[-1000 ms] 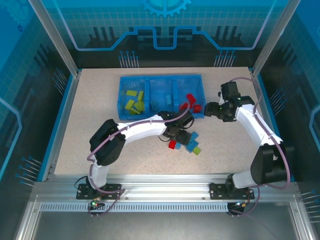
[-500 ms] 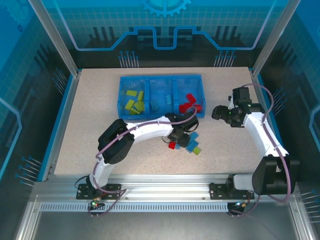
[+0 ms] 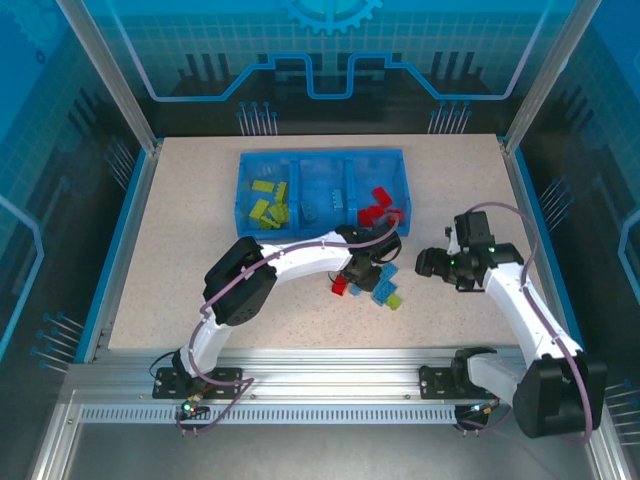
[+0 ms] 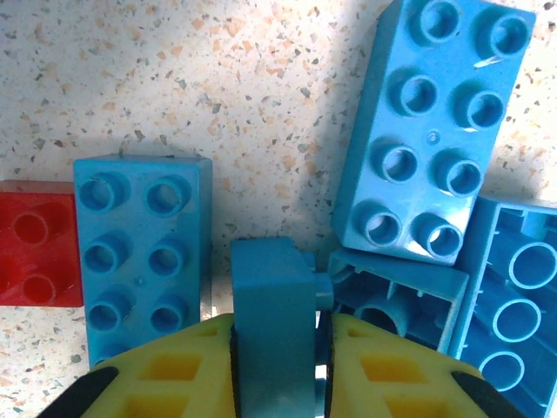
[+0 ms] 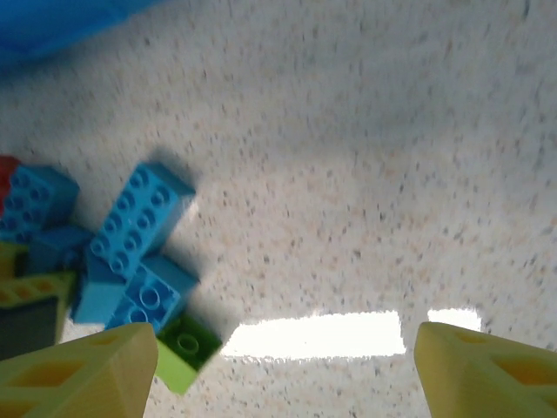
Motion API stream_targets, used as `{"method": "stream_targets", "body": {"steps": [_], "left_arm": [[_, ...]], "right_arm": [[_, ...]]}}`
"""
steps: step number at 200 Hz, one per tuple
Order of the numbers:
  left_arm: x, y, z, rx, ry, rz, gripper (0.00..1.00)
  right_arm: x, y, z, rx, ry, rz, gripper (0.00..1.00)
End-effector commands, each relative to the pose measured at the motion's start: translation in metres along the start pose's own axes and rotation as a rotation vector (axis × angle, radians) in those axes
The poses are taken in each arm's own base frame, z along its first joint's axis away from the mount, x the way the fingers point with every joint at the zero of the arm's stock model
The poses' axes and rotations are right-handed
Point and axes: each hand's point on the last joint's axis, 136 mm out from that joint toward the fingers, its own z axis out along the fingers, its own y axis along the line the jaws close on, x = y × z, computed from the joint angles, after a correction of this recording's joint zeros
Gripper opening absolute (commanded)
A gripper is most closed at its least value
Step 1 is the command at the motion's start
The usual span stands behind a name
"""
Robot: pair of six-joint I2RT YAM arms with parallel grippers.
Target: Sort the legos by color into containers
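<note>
A small pile of legos lies on the table in front of the tray: a red one, light blue ones and a yellow-green one. My left gripper is down in this pile, shut on a blue lego standing on edge between its yellow fingers. Around it lie blue legos and a red one. My right gripper hovers open to the right of the pile, nothing between its fingertips. The green lego lies beside its left finger.
The blue tray sits at the back centre with three containers: yellow-green legos in the left one, blue legos in the middle one, red legos in the right one. Bare table spreads left and right of the pile.
My left gripper has shut on the blue lego in the pile. My right arm has swung from beside the tray's right end toward the near side, now right of the pile.
</note>
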Motion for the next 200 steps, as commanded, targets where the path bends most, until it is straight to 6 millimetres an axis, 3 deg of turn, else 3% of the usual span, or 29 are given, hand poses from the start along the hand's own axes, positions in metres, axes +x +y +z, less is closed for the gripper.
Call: {"method": "stream_targets", "body": {"steps": [1,35,63,95,121,146,200], "left_arm": [[-0.013,0.004,-0.016,-0.011,-0.041,-0.028,0.25],[-0.026,0.019,-0.042,-0.007,-0.089,-0.103,0.25],[-0.043,0.039,-0.072,0.014,-0.153,-0.184,0.25],[-0.070,0.069,-0.110,0.048,-0.252,-0.276,0.26],[-0.092,0.096,-0.130,0.132,-0.313,-0.389,0.27],[-0.114,0.137,-0.135,0.151,-0.351,-0.496,0.27],[-0.146,0.202,-0.109,0.168,-0.340,-0.659,0.27]], "right_arm": [[0.022,0.002,-0.001,-0.019,0.019,0.023,0.78],[0.037,0.004,0.001,-0.033,0.020,0.006,0.77],[0.052,0.019,0.009,-0.065,0.042,-0.060,0.78],[0.071,0.035,0.020,-0.081,0.073,-0.180,0.78],[0.084,0.041,0.024,-0.087,0.095,-0.245,0.78],[0.093,0.045,0.029,-0.075,0.121,-0.290,0.78],[0.094,0.059,0.044,-0.010,0.151,-0.396,0.78]]}}
